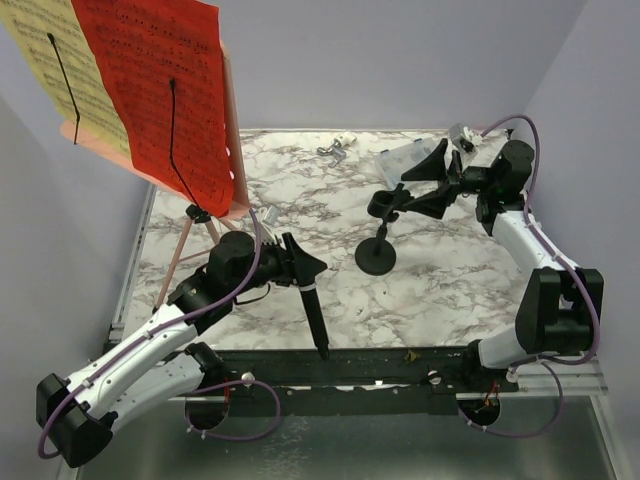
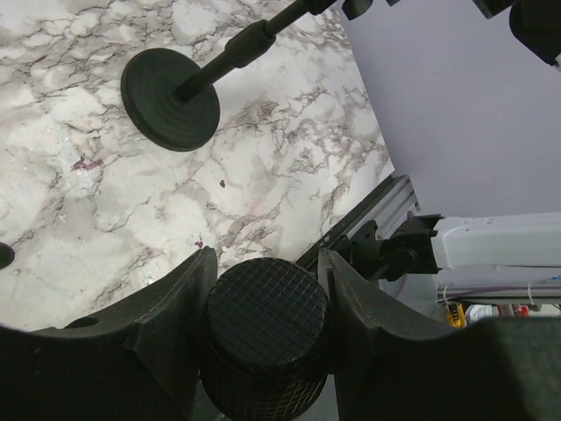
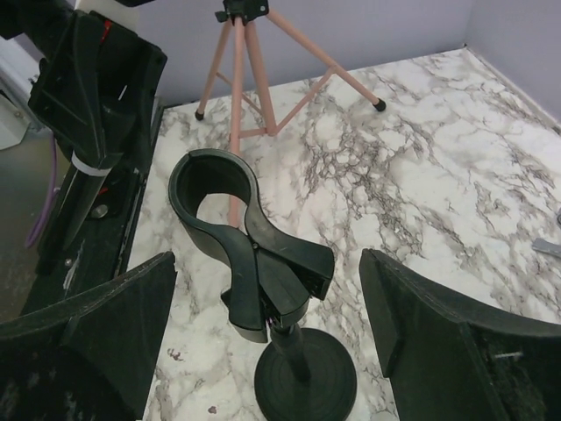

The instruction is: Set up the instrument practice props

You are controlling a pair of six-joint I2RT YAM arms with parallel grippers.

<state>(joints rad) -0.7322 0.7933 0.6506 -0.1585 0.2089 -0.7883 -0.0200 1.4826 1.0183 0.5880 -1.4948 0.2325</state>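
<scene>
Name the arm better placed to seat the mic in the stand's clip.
Left. The left gripper grips the mic, beside the stand. The right gripper sits open either side of the empty clip, holding nothing; it might steady it.

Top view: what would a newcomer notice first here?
The red page and yellow page on the pink music stand loom at the far left, filling that corner. The left gripper clamps a black microphone at its meshed end, body pointing toward the arm bases. At centre, the right gripper stands open either side of the empty clip on the round-based microphone stand.
</scene>
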